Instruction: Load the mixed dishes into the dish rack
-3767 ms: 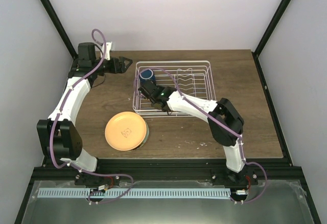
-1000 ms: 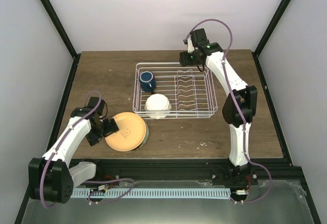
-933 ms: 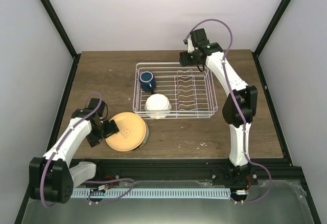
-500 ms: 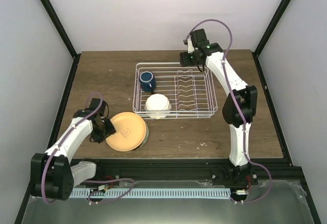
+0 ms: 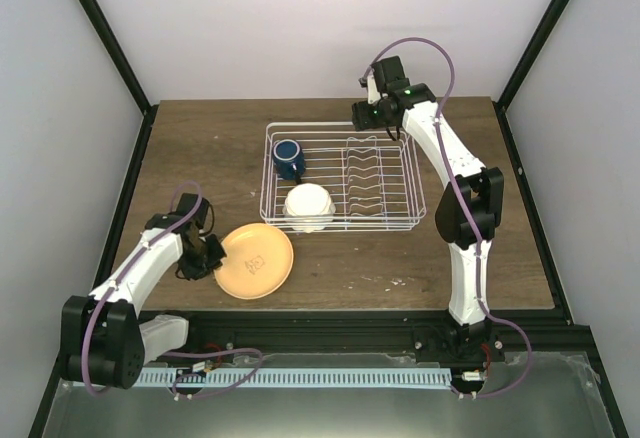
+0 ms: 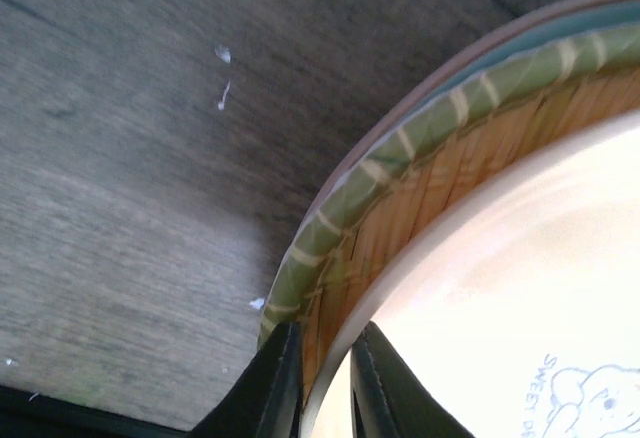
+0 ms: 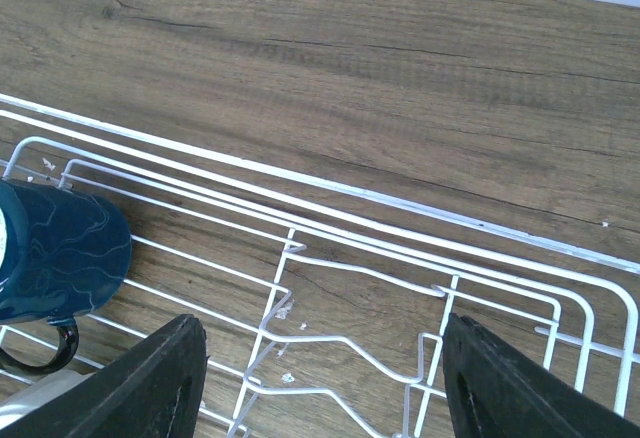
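Dark wood tabletop [image 5: 200,148] fills the cell between pale walls, with both arms reaching out from the near edge. At the near left, the left tool [image 6: 325,378] is clenched on the left rim of the orange-yellow plate [image 5: 255,260]. In the wrist view its two dark fingers stand close together with the plate's edge running between them. Under that plate a teal sliver shows, most likely the mint-green plate [image 6: 590,20], which the overhead view hides almost wholly. Farther back stands the dish rack [image 5: 415,173], its near-left corner almost touching the orange-yellow plate. It already holds the dark blue mug [image 5: 288,158] in its far-left corner and the white scalloped dish [image 5: 308,205] at its near edge, while the upright tines on its right side stand bare. The right tool [image 7: 325,388] hangs released and empty over the rack's far rail. The step in hand looks like picking up the orange-yellow plate. Next, the left arm should lift it off the plate below without dragging that one along. It should then turn the plate on edge, carry it to the rack and lower it between two free tines.
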`<action>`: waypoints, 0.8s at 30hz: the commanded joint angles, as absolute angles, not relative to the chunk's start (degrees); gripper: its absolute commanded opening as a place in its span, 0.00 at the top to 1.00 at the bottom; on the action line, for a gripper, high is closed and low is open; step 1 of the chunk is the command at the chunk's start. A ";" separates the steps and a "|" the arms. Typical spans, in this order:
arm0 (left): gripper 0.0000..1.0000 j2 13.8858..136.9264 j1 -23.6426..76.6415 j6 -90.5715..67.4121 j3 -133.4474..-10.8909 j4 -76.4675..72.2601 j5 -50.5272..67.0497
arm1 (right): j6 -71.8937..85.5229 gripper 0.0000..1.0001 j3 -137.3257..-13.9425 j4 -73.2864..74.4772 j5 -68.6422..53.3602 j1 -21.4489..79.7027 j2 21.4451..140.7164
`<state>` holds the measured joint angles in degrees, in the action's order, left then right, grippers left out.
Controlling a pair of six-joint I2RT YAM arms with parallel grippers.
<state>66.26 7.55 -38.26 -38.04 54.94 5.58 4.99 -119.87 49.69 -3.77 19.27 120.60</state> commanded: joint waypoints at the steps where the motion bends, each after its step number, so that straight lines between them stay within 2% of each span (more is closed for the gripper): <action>1: 0.92 66.12 7.82 -39.24 -37.50 53.78 7.07 | 4.31 0.34 -119.72 49.20 -3.16 18.82 119.09; 4: 1.00 66.09 7.82 -39.15 -37.40 53.87 7.91 | 4.37 0.34 -119.71 49.16 -3.25 18.87 119.31; 14: 1.00 65.35 7.91 -38.12 -39.13 56.40 11.08 | 4.37 0.34 -119.82 49.04 -3.92 18.84 119.86; 24: 1.00 60.37 10.37 -36.25 -43.57 68.74 15.63 | 4.25 0.34 -120.79 49.39 -3.97 18.89 121.02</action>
<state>62.28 8.88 -36.80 -41.04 62.59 13.10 4.95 -119.83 49.69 -3.86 19.27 120.60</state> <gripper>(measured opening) 0.039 0.661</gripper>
